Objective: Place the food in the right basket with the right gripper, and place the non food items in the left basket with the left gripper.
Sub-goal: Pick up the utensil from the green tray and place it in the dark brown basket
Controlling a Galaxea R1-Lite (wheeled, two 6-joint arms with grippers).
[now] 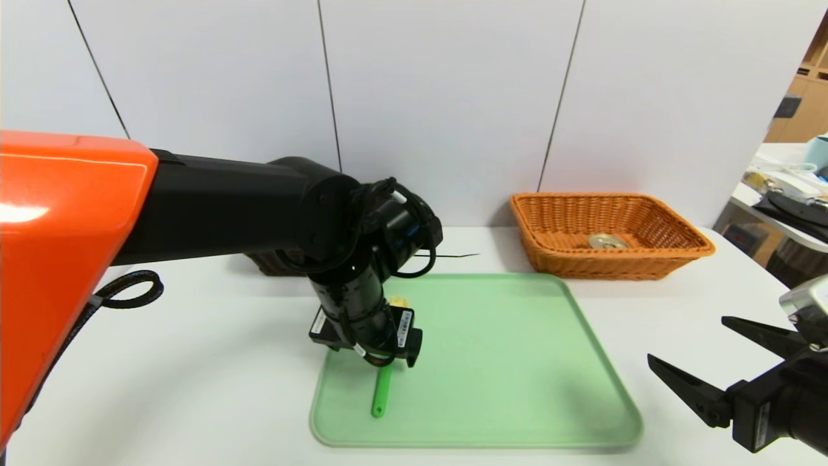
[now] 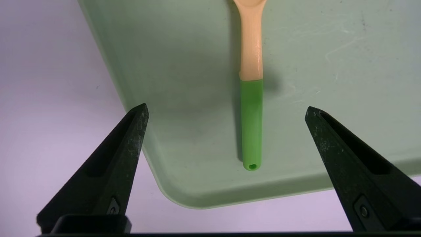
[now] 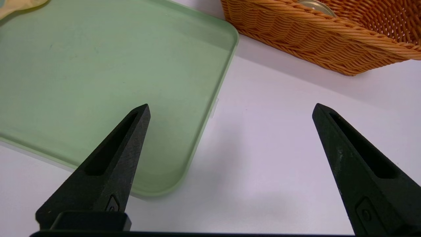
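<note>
A spoon (image 1: 381,391) (image 2: 251,125) with a green handle and a beige neck lies near the front left corner of the pale green tray (image 1: 517,362) (image 2: 184,65) (image 3: 98,65). My left gripper (image 2: 226,108) hangs open just above the handle, one finger on each side; in the head view the wrist (image 1: 365,323) hides its fingers. My right gripper (image 1: 687,338) (image 3: 231,105) is open and empty over bare table by the tray's front right corner. The orange right basket (image 1: 608,265) (image 3: 312,36) holds a round tin (image 1: 607,241). The left basket (image 1: 268,264) shows only as a dark sliver behind my left arm.
A pale yellow bit (image 1: 400,301) (image 3: 19,4) peeks out on the tray behind my left wrist; what it is cannot be told. A black cable loop (image 1: 132,288) hangs at the left. A cluttered side table (image 1: 789,194) stands at the far right. White wall panels close the back.
</note>
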